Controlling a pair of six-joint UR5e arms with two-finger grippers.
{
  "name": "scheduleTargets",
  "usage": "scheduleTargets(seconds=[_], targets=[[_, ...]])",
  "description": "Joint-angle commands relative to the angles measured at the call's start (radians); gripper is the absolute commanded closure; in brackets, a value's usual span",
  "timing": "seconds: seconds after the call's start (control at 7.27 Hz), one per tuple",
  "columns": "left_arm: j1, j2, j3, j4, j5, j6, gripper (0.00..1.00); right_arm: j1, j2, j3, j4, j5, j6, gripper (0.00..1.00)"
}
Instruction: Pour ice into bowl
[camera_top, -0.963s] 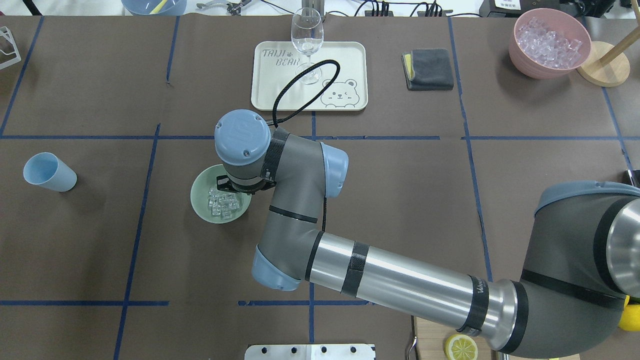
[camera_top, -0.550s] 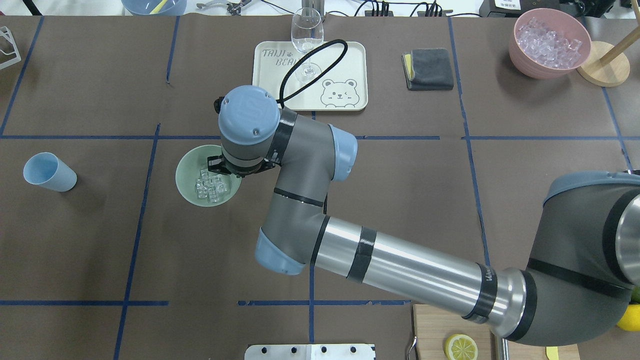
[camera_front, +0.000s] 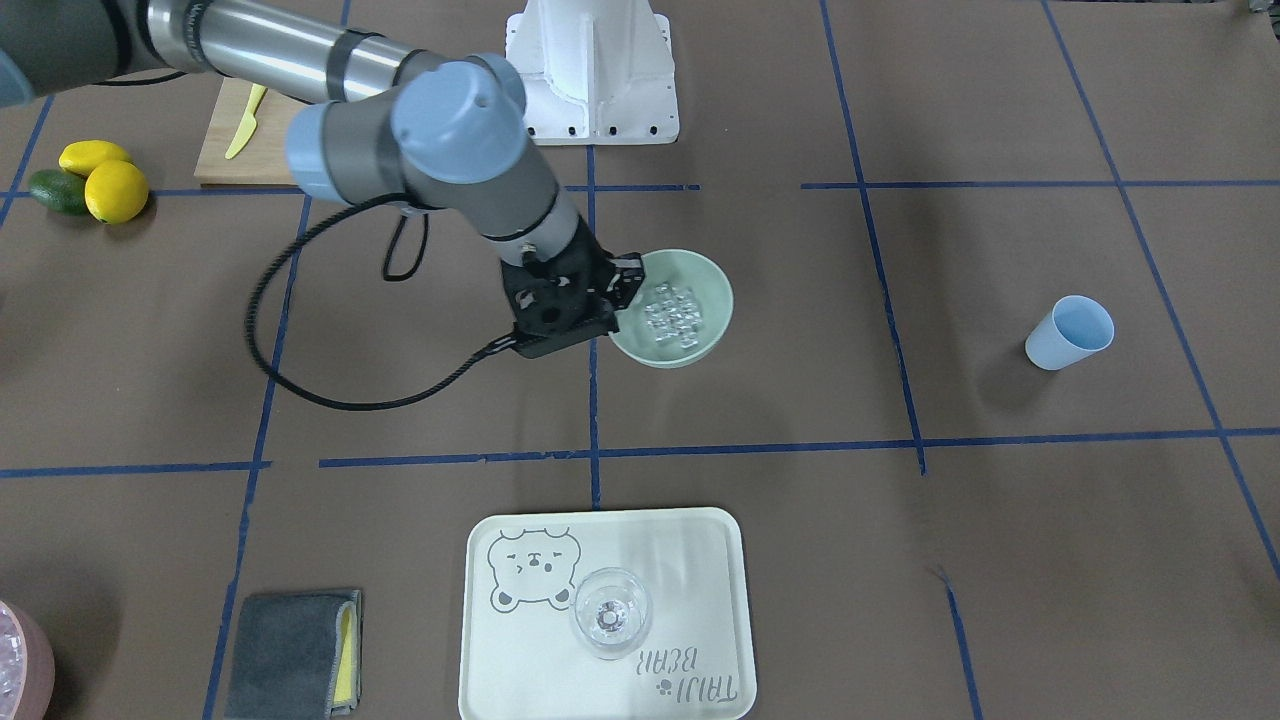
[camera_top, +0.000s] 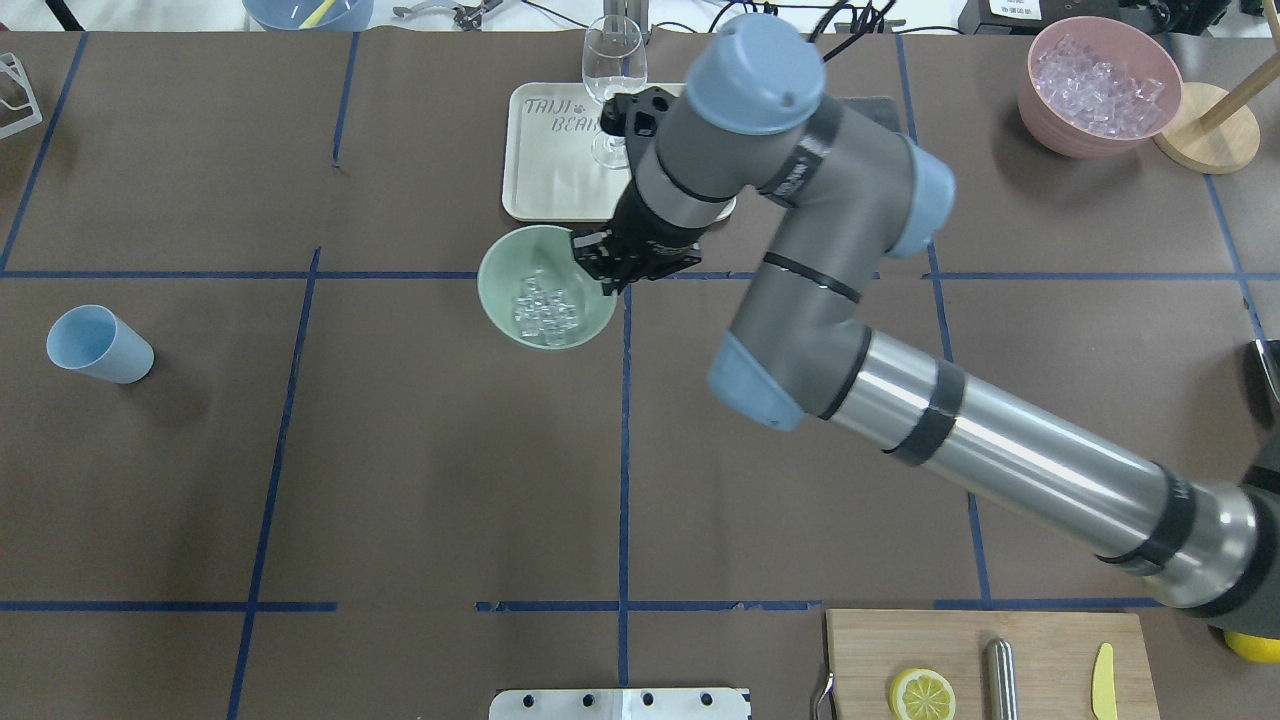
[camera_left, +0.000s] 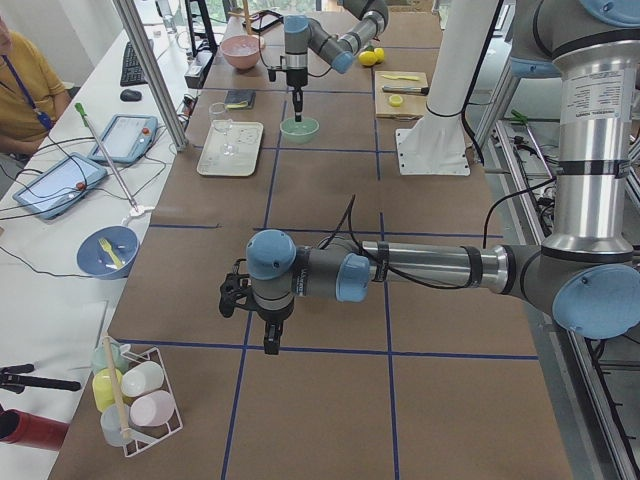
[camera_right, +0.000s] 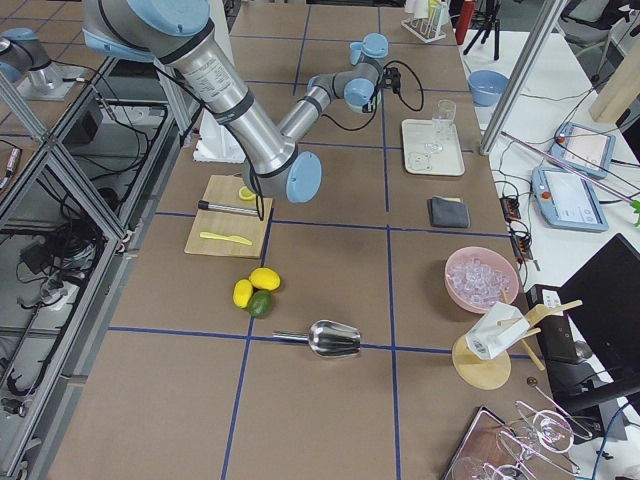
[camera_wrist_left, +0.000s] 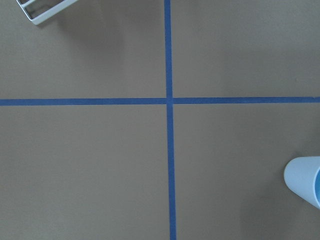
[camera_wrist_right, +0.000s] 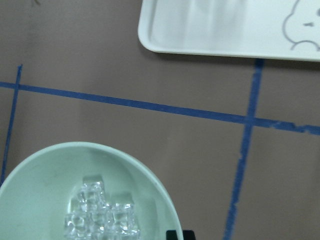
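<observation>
Over the last second your right gripper (camera_front: 615, 295) has swung from the left-centre of the tabletop (camera_top: 300, 480) toward the far middle. The bowl (camera_top: 510, 262) has travelled with it, so I judge its jaws are clamped on the bowl's rim, on the right side as the overhead view shows it. The bowl is now close by the near-left corner of the tray (camera_top: 545, 170). It is lifted off the tabletop.

The ice (camera_top: 545, 312) is a cluster of clear cubes on the bowl's floor, and I see none spilled around it. So the pour itself looks finished, and this step reads as moving the filled bowl.

The blue cup (camera_top: 98, 344) stands well apart at the left and shows an empty inside. The stemmed glass (camera_top: 614, 70) near the tray's middle looks empty. The pink container (camera_top: 1098, 85) at far right is heaped with cubes.

Your left gripper (camera_left: 270, 340) hangs over the tabletop near the cup. I cannot tell how its jaws stand.
</observation>
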Motion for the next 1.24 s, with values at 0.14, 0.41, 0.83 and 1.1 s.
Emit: scheduleTargets(seconds=[0.14, 0.41, 0.83, 1.1], targets=[[0.0, 0.0, -0.023, 0.002, 0.081, 0.065, 0.0, 0.18, -0.261, 0.117, 0.013, 0.18, -0.257, 1.0], [0.0, 0.004, -0.024, -0.001, 0.075, 0.066, 0.0, 0.213, -0.536, 0.22, 0.063, 0.179, -0.484, 1.0], [0.0, 0.003, -0.026, -0.002, 0.073, 0.066, 0.0, 0.295, -0.782, 0.135, 0.362, 0.191, -0.603, 1.0], [0.0, 0.0, -0.026, -0.004, 0.073, 0.066, 0.0, 0.371, -0.817, -0.014, 0.494, 0.245, -0.692, 1.0]])
